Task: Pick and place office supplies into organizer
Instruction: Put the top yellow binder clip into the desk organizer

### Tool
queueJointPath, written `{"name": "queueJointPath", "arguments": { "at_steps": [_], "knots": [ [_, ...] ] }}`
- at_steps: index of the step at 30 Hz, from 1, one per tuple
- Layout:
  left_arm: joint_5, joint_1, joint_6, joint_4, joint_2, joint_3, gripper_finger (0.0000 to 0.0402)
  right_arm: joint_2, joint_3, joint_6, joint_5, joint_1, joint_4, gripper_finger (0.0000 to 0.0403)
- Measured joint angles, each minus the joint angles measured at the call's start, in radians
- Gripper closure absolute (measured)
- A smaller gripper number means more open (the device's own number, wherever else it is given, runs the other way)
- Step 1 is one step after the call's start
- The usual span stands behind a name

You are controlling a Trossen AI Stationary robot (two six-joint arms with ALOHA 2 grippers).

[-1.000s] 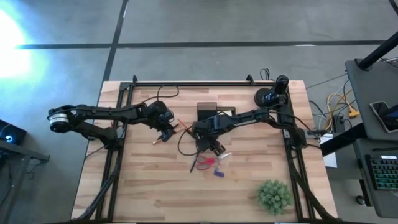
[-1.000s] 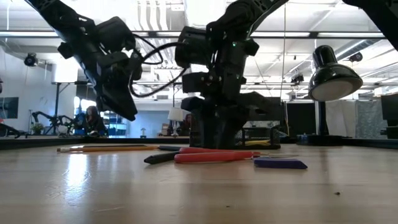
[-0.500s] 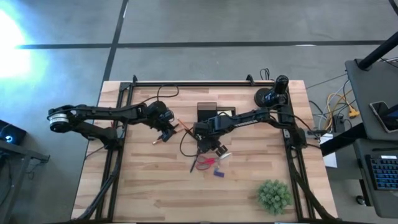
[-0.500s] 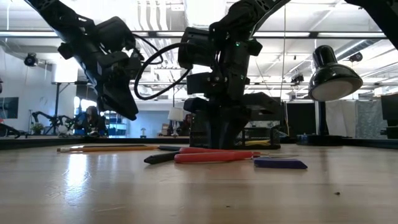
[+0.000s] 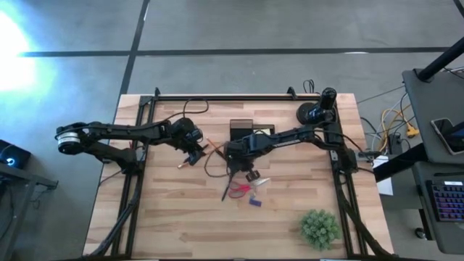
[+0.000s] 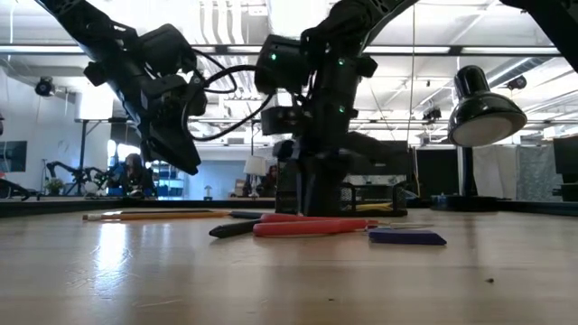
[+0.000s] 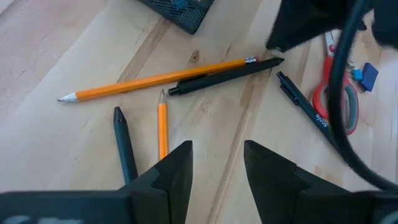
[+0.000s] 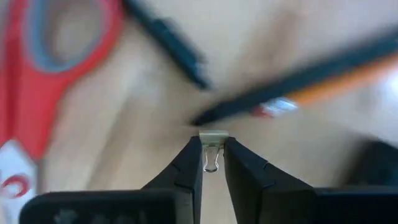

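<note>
My right gripper (image 8: 212, 163) has just narrowed onto a small metal binder clip (image 8: 212, 152) at six o'clock of the black compartmented organizer (image 5: 242, 129), so it's ready to lift; left gripper (image 7: 216, 167) waits spread

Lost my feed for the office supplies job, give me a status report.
Right gripper shut on small binder clip, above the table. Left gripper open, empty, over the pencils. Organizer close by; nothing blocking.

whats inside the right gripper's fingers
A small metal binder clip sits pinched between the right gripper's fingers, its wire loop hanging in the gap. The edge of its body shows too, and the table is visible through the gap between the fingers.
</note>
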Motion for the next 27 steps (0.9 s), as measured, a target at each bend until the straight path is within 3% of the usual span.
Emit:
{"name": "queueJointPath", "arguments": {
  "at_steps": [4, 7, 10, 21, 27],
  "knots": [
    [0.000, 0.000, 0.005, 0.000, 0.000, 0.006, 0.0272, -0.076, 0.016, 0.178, 0.098, -0.007, -0.032, 0.0353],
    [0.000, 0.000, 0.005, 0.000, 0.000, 0.006, 0.0272, -0.124, 0.016, 0.483, 0.228, -0.023, -0.111, 0.0349],
    [0.000, 0.000, 0.005, 0.000, 0.000, 0.005, 0.0272, -0.139, 0.008, 0.733, 0.182, -0.062, -0.137, 0.0346],
    [0.001, 0.000, 0.039, 0.000, 0.000, 0.002, 0.0272, -0.052, 0.014, 0.924, 0.113, -0.196, -0.055, 0.0344],
    [-0.001, 0.000, 0.062, 0.000, 0.000, 0.000, 0.0272, -0.048, 0.034, 0.936, 0.105, -0.212, -0.026, 0.0344]
  ]
}}
